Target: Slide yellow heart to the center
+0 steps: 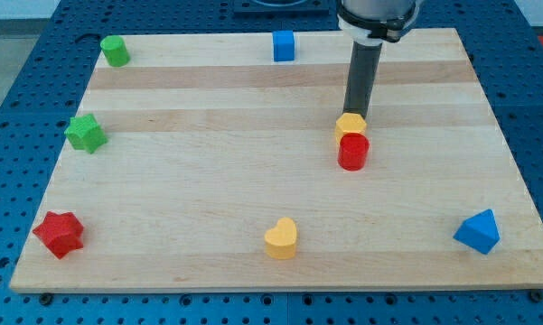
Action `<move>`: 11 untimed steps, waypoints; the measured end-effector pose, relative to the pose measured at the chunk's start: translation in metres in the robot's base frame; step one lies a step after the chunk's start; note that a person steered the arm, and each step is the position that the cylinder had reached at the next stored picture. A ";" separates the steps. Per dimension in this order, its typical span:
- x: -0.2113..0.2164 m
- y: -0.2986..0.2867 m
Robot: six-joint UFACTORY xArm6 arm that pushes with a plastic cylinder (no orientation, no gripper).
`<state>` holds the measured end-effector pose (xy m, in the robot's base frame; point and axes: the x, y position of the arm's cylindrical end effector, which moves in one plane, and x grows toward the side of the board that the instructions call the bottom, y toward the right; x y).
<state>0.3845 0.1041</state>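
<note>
1. Camera view, the view's left edge: a green cylinder [115, 51], green star [86, 133] and red star [59, 234] line the bench [208, 181], well clear of the work.
2. Bottom centre: the yellow heart [281, 238] sits near the lower rim, untouched, still to be pushed up toward mid-board.
3. Top centre: a blue cube [283, 45].
4. Right of centre: my tip [353, 114] rests behind a yellow block [350, 128] touching a red cylinder [353, 152], far from the heart; no jaws exist on this rod.
5. Bottom right: a blue pyramid-like block [478, 231].

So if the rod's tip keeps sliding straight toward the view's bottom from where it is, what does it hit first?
My tip sits right behind the yellow block, so it meets that first, with the red cylinder just beyond. Whether they already touch is unclear.
</note>
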 end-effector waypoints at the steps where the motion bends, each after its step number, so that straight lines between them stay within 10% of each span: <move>1: -0.031 0.029; 4: 0.038 0.104; 9: 0.222 -0.054; 11: 0.155 -0.145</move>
